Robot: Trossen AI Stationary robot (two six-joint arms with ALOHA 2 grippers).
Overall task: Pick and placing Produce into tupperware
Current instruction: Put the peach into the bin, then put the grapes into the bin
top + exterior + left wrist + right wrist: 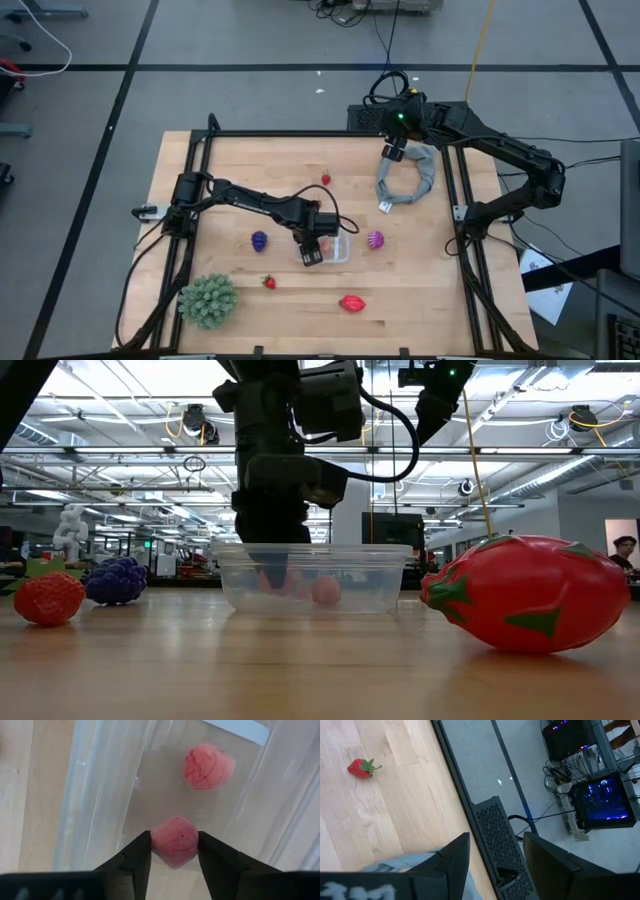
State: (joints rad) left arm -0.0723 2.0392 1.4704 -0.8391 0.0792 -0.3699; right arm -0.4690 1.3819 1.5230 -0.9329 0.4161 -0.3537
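Two pale red berries show inside the tupperware (165, 795) in the left wrist view: one lies loose on its floor (209, 766), and the other berry (174, 841) sits squeezed between the two dark fingers of the left pincer (174, 851), which are closed partway onto its sides. The high view puts that left pincer (312, 247) over the clear tub (338, 249) near the middle of the desk (420, 280), a little toward the front edge. The step in hand looks like the drop-off of a carried berry; the next move calls for the fingers to part so the piece falls beside the loose one, then a straight lift clear of the tub wall without dragging it. Produce not yet in the tub lies around it: a dark purple fruit (259, 240) toward the left edge, a magenta one (375, 239) just toward the right, a small strawberry (268, 282) and a larger red oval (351, 302) nearer the front edge, and another small red berry (326, 179) toward the back edge. The right pincer (392, 151) waits at the back right corner over a grey cloth ring (412, 175); its fingers stand apart in its own wrist view, and they do not touch the cloth. In the low view the arm blocks the tub's left half, so whether the held berry touches the floor cannot be told.
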